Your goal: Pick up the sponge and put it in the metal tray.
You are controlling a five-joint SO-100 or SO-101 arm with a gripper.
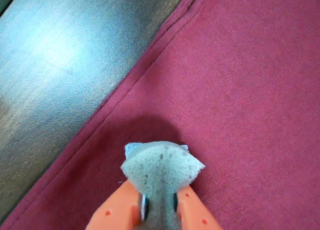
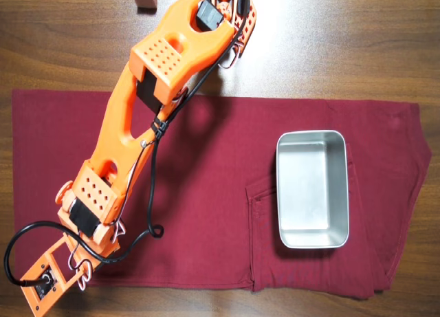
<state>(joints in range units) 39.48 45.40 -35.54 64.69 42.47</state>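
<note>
Red cloth beneath gripper pinching sponge, metal tray well apart.

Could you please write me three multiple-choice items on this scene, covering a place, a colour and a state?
1. Where does the metal tray sit in the overhead view?
A. On the cloth's right part
B. On bare wood at top left
C. Under the arm

2. What colour is the cloth?
A. Blue
B. Dark red
C. Yellow

3. What is the gripper doing?
A. Open and empty
B. Holding the tray
C. Shut on the sponge

Answers: 1 A, the tray rests on the cloth right of the arm. 2 B, both views show dark red fabric. 3 C, the wrist view shows the sponge squeezed between the orange fingers.
</note>
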